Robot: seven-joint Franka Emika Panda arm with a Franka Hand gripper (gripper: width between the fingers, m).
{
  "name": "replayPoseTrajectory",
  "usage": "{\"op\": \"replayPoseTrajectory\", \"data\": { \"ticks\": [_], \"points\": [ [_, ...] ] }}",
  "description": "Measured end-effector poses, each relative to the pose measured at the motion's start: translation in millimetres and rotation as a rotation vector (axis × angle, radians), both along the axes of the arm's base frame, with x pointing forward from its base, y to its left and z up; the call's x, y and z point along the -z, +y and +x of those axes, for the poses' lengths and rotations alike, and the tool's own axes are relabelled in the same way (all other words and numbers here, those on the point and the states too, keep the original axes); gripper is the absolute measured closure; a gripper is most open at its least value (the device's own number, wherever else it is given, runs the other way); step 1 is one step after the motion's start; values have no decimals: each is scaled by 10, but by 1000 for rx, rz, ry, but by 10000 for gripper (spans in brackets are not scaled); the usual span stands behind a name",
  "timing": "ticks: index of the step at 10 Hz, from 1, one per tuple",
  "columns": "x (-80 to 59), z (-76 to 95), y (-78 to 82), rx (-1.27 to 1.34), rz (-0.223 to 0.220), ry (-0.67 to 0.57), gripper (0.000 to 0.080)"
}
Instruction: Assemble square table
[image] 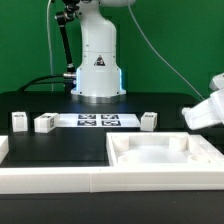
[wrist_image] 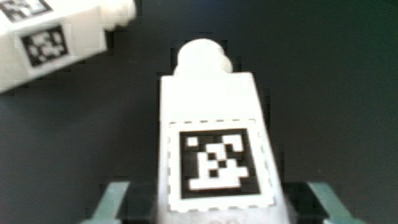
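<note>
**A:** Count, left to right in the exterior view: leg one point(image: 18, 121), leg two point(image: 45, 123), the marker board point(image: 97, 121), leg three point(image: 148, 120). All three legs sit on the black surface point(image: 40, 100), apart from one another.

**B:** And a fourth?

**A:** Wrist view: the fourth leg point(wrist_image: 217, 140) lies tag up between the two fingers point(wrist_image: 118, 203). A further leg point(wrist_image: 54, 35) lies near it. Cannot tell which of the three that one is.

**B:** Tabletop?

**A:** One tabletop point(image: 165, 150), rim up, at the front on the exterior view's right, just behind the long white rail point(image: 50, 178).

**B:** Surroundings, obstructions?

**A:** The robot base point(image: 97, 70) stands behind the marker board. The arm's end point(image: 205, 108) hangs over the surface past the tabletop's far right corner, hiding what is under it.

**B:** Jaws?

**A:** Narrow, one finger on either side of the fourth leg. A thin dark strip shows along each side. Cannot tell whether they press on the leg, or whether it is off the surface.
</note>
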State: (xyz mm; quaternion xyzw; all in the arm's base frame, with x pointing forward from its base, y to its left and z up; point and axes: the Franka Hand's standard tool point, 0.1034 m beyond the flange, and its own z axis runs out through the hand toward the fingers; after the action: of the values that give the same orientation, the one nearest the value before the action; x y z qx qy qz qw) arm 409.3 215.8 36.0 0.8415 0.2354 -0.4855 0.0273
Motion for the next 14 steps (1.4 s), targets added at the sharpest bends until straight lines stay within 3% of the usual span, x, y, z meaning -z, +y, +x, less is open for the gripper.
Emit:
{"op": "replayPoseTrajectory", "data": {
  "ticks": [2, 3, 5, 7, 8, 10, 12, 13, 14],
  "points": [
    [-242, 52, -207, 10, 9, 10, 509],
    [-277, 43, -296, 21, 15, -4, 509],
    [-241, 49, -267, 20, 24, -22, 509],
    [-190, 211, -253, 45, 80, -175, 509],
    [-215, 239, -326, 40, 113, -209, 509],
    [-418, 472, -600, 34, 206, -338, 509],
    [-563, 640, -829, 41, 264, -465, 509],
    [-695, 608, -925, 45, 260, -518, 509],
    [-715, 642, -893, 42, 277, -590, 509]
  ]
}}
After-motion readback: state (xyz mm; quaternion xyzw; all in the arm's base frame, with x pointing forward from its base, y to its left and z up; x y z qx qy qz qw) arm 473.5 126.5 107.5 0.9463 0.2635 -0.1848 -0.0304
